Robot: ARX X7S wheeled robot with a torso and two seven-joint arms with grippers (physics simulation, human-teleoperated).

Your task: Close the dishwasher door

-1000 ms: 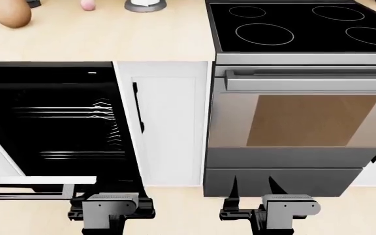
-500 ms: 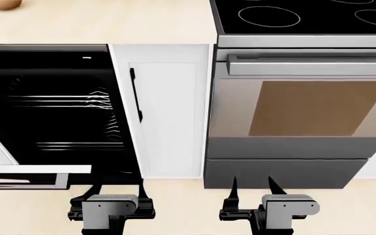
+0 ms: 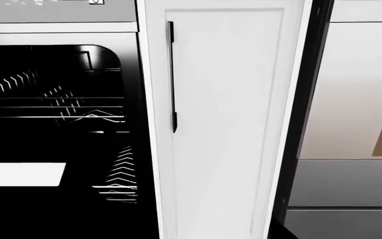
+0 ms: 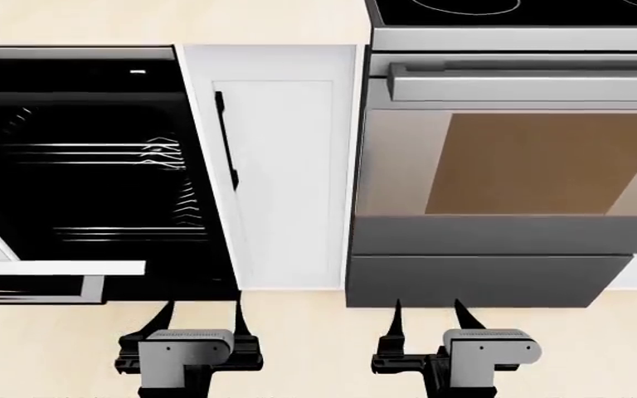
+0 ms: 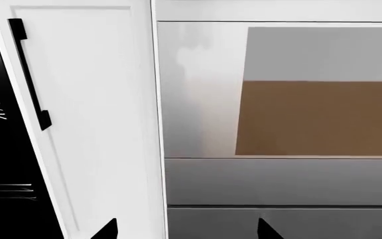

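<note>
Both end effectors gape before glossy dishwasher door (image 4: pixel 31 278).

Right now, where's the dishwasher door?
Head view, lower left: the dishwasher door hangs open below the dark dishwasher cavity, left of the white cabinet door, ahead-left of the left gripper.

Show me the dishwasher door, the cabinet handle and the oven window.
dishwasher door (image 4: pixel 53 269): head view, pale top edge.
cabinet handle (image 3: pixel 171 74): left wrist view, mid bar.
oven window (image 5: pixel 320 117): right wrist view, brown pane centre.
</note>
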